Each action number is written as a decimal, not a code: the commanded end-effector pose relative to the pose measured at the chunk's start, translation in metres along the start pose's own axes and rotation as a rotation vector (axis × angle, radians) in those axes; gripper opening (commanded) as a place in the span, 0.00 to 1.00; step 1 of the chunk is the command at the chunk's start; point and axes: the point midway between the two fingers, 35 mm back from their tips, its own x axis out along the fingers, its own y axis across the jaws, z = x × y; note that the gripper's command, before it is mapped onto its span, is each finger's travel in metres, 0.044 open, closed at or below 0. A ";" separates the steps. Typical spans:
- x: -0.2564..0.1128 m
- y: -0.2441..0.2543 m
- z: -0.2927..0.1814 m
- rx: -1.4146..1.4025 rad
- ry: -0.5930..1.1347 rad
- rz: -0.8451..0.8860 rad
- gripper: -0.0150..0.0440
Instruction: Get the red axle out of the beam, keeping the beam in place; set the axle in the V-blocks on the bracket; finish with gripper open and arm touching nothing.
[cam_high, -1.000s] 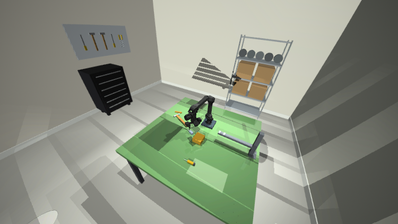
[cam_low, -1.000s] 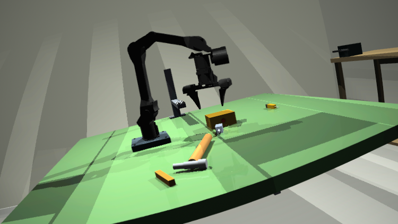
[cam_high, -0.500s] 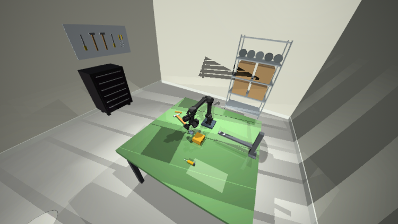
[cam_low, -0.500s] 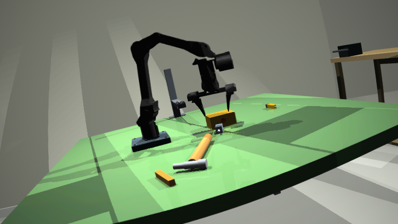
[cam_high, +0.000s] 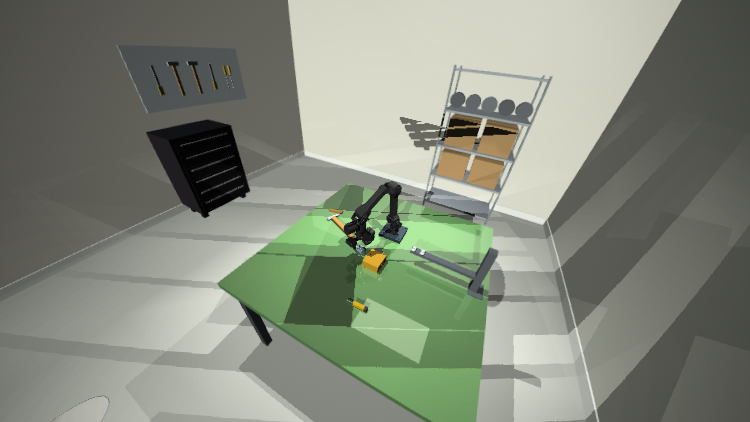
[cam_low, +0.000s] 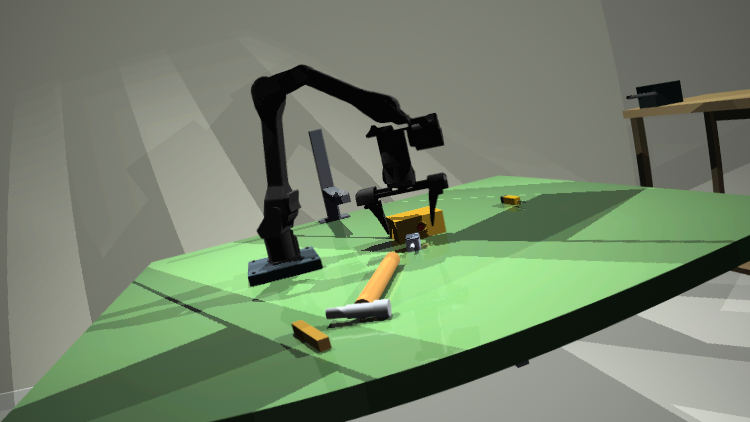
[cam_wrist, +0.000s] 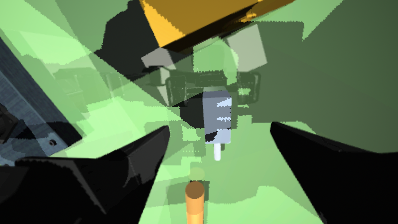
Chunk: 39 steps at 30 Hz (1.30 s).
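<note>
Red, likely light, stiff and slippery, the axle (cam_low: 421, 226) sat within the yellow beam (cam_high: 373, 263) (cam_low: 403, 229) (cam_wrist: 215, 20), beyond the grey block (cam_high: 360, 250) (cam_low: 413, 241) (cam_wrist: 217, 117) under your wide-open, empty gripper (cam_high: 358, 246) (cam_low: 410, 228) (cam_wrist: 218, 128), and you would probably have needed an end pushed proud for a square pinch.

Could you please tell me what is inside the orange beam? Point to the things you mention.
The red axle is hidden within the beam.
</note>
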 end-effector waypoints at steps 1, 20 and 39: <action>0.006 0.000 -0.001 -0.006 0.004 0.000 1.00; 0.035 0.000 -0.001 -0.006 0.004 0.001 1.00; 0.035 0.000 -0.001 -0.006 0.004 0.001 0.37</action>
